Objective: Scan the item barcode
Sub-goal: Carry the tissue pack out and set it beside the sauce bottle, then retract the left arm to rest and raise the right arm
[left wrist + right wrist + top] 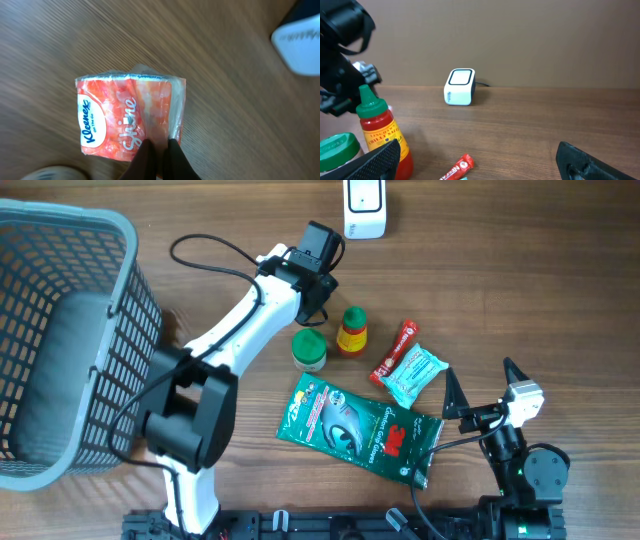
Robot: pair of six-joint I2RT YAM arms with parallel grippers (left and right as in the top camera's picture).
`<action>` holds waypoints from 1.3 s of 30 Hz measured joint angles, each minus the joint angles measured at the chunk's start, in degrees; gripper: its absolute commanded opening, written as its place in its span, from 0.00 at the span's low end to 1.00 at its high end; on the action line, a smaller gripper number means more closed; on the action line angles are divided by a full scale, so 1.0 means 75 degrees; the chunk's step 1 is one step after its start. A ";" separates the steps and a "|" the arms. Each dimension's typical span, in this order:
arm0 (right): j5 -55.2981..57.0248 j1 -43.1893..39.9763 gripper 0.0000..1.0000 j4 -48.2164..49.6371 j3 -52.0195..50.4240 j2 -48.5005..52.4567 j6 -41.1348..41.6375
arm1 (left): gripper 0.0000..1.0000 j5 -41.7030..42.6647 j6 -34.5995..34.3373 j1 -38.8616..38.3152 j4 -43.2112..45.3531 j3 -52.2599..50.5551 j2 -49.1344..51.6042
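Note:
An orange Kleenex tissue pack (120, 115) fills the left wrist view, and my left gripper (159, 145) is shut on its lower edge. Seen from overhead, the left gripper (318, 280) hangs just below and left of the white scanner (365, 208), and it hides the pack. The scanner's corner (300, 42) shows at the upper right of the left wrist view. My right gripper (481, 385) stands wide open at the right front, holding nothing. It faces the scanner (460, 93) across the table.
A red sauce bottle (351, 331), a green-lidded jar (309, 350), a red Nescafe stick (395, 350), a teal packet (413, 375) and a green 3M packet (358, 428) lie mid-table. A grey mesh basket (60, 340) stands at the left edge.

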 measured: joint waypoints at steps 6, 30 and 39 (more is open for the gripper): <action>0.0000 0.0000 1.00 0.0000 0.0000 0.0000 0.0000 | 0.52 0.0647 0.0160 -0.0221 0.0236 0.0000 0.0192; 0.0000 0.0000 1.00 0.0000 0.0000 0.0000 0.0000 | 1.00 -0.1052 0.4535 -0.0239 0.1081 -0.0003 -0.4561; 0.0000 0.0000 1.00 0.0000 0.0000 0.0000 0.0000 | 1.00 -0.1384 0.6921 -0.0239 0.0848 0.0003 -0.6918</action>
